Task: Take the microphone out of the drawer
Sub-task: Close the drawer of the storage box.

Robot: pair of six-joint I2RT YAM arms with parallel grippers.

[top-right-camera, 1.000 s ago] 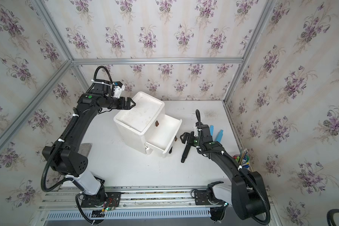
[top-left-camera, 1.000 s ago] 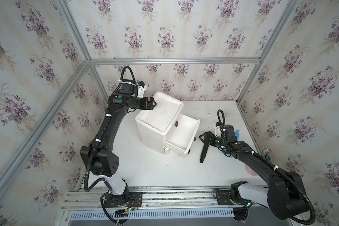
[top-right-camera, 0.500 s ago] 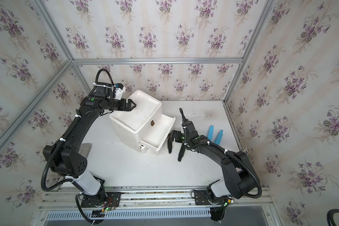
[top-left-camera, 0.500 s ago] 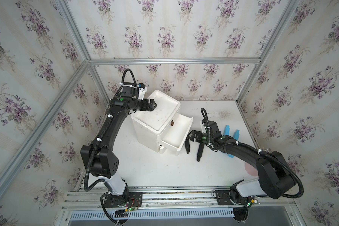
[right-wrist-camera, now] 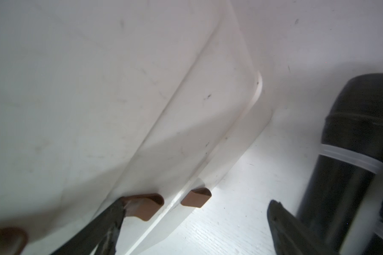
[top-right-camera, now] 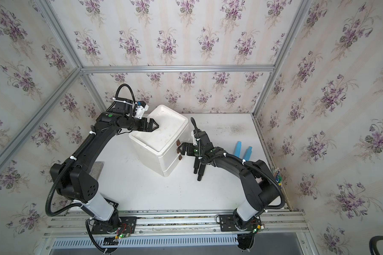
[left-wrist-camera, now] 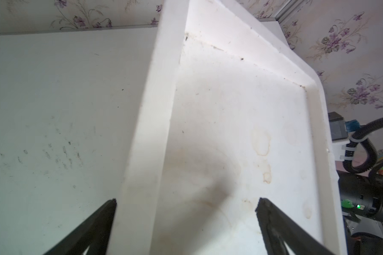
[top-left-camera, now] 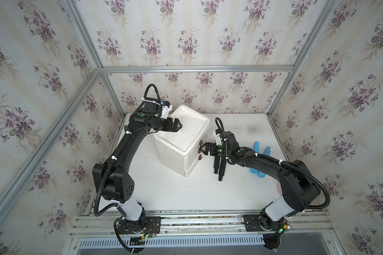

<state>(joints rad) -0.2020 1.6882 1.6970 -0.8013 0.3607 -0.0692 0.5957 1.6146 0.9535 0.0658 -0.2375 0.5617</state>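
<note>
The white drawer cabinet (top-left-camera: 181,141) (top-right-camera: 161,134) stands mid-table with all its drawers (top-left-camera: 191,162) shut and three brown handles (top-left-camera: 201,143) on its front. To its right the black microphone (top-left-camera: 220,173) (top-right-camera: 200,174) lies on the table, partly under my right arm; it shows beside one finger in the right wrist view (right-wrist-camera: 352,154). My right gripper (top-left-camera: 201,148) (top-right-camera: 180,149) (right-wrist-camera: 196,204) is open at the drawer fronts, one finger against a brown handle (right-wrist-camera: 144,205). My left gripper (top-left-camera: 177,126) (top-right-camera: 155,126) (left-wrist-camera: 186,200) is open, straddling the cabinet top's rim (left-wrist-camera: 146,132).
Two blue objects (top-left-camera: 258,146) (top-left-camera: 267,151) lie right of the right arm, with more blue (top-left-camera: 254,171) showing under it. Flowered walls and metal frame posts close in the table on three sides. The arm bases stand on a rail (top-left-camera: 197,220) along the front.
My right gripper moved left from the microphone to the cabinet front, and the open drawer is now shut. The cabinet slid a little to the left and back. The left gripper stayed on its top.
</note>
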